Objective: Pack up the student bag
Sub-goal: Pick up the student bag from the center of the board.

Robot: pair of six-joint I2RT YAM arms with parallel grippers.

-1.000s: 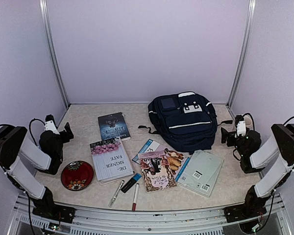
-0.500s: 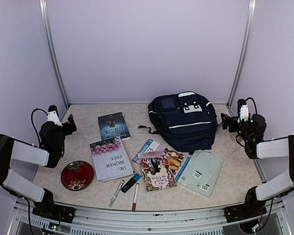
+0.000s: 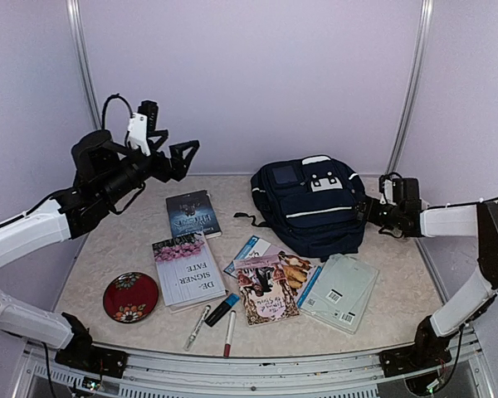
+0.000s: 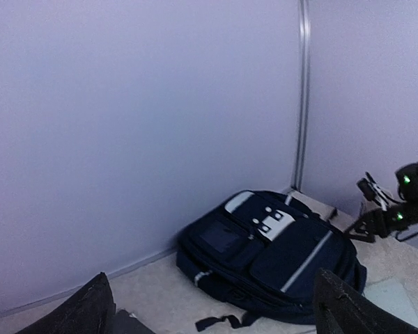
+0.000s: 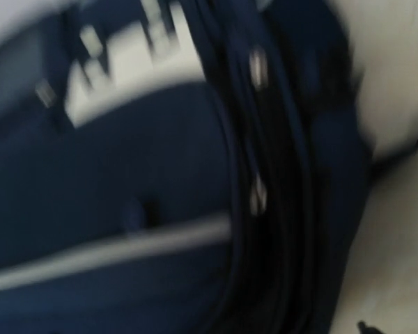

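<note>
The student bag is a navy backpack with thin white stripes and a white patch, lying flat and zipped at the back right of the table. From the left wrist view the student bag sits well ahead of my left fingers. My left gripper hangs high above the back left of the table, open and empty. My right gripper is low against the bag's right edge. The right wrist view is a blurred close-up of the bag's zips; that gripper's fingers do not show there.
Left of the bag lies a dark book, and in front of the bag lie a white book with pink flowers, colourful booklets and pale green booklets. Markers and a red dish sit near the front. Walls enclose three sides.
My left arm rose from low at the left to high over the back left. My right arm stretched out from the right side until its gripper reached the bag's right edge.
</note>
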